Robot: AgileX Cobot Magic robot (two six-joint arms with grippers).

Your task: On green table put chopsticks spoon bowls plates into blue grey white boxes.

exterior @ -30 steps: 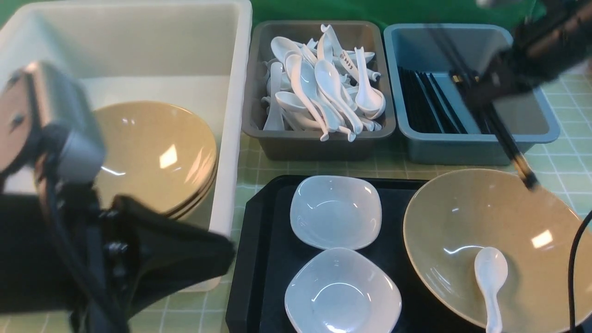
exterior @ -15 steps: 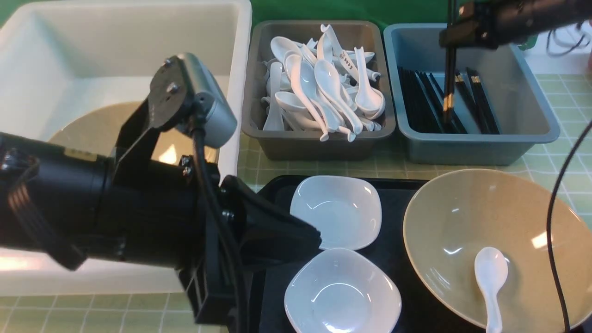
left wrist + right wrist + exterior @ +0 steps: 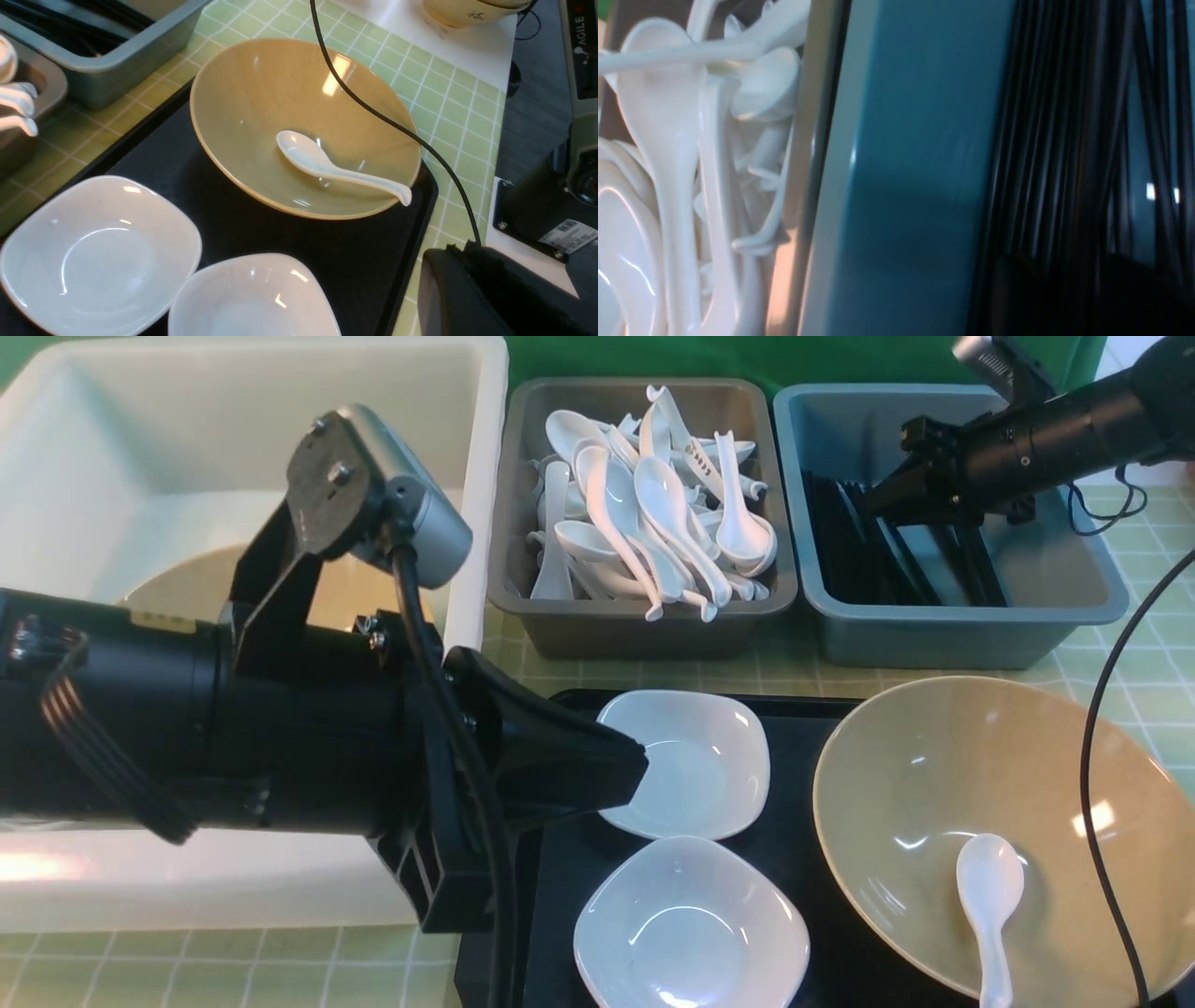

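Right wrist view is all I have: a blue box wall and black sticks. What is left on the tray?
Observer: The tray holds two plates and one bowl.
Operator: Is the bowl empty?
Observer: No, a spoon lies in it, handle toward the robot.
Operator: Where is the left gripper?
Observer: The left gripper is shut, its tip at the left edge of the far plate; I cannot tell whether they touch.
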